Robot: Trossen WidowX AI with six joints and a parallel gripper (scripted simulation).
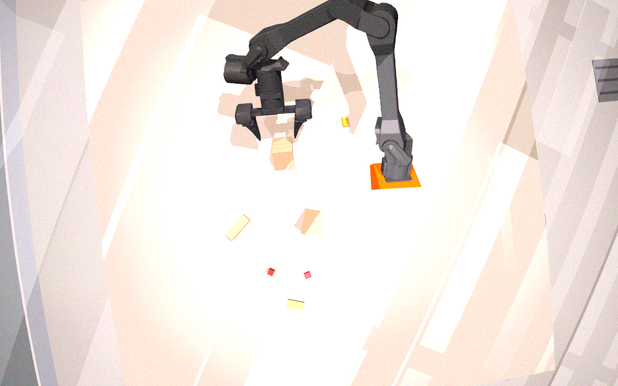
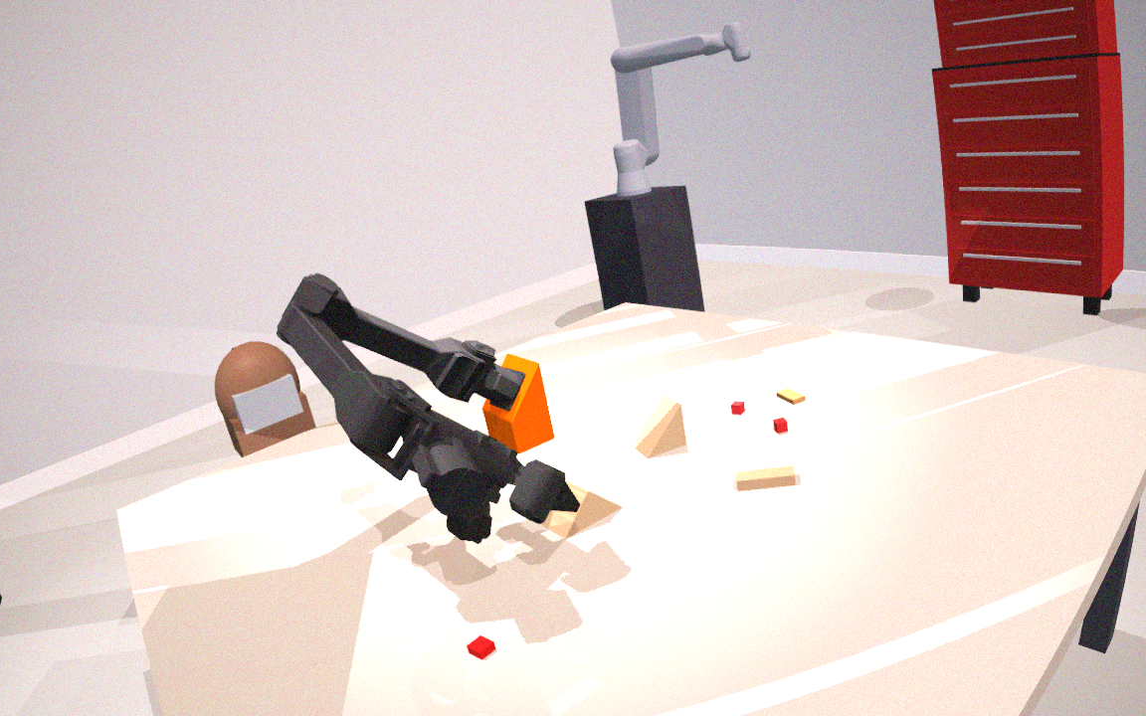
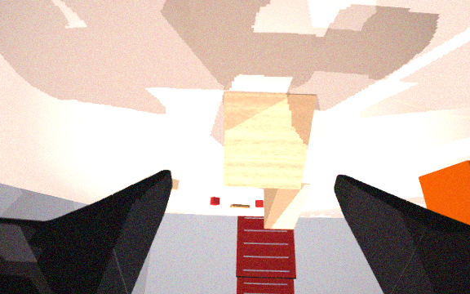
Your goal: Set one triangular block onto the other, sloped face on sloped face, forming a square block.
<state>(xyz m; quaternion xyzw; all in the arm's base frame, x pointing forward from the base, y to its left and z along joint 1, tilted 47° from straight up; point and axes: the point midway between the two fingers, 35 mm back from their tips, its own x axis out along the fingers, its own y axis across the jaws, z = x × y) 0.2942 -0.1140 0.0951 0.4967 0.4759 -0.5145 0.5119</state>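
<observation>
One wooden triangular block (image 1: 282, 154) (image 2: 590, 511) (image 3: 259, 151) lies on the table just in front of the gripper. My gripper (image 1: 277, 138) (image 3: 254, 180) is wide open and empty, its tips raised and set back from this block; in the exterior view a finger partly covers the block. The other triangular block (image 1: 312, 222) (image 2: 668, 434) (image 3: 283, 207) stands apart, farther out on the table, turned at a different angle. The two blocks do not touch. Which face of each block is down is hard to tell in the glare.
Two red cubes (image 1: 271, 271) (image 1: 307, 275), a yellow slab (image 1: 295, 304) (image 2: 790, 396) and a pale bar (image 1: 237, 227) (image 2: 766, 478) lie beyond. A small orange piece (image 1: 345, 121) and a red piece (image 2: 480, 647) lie nearer. An orange wedge (image 1: 376, 179) (image 2: 534, 418) (image 3: 451, 192) is at the arm's base.
</observation>
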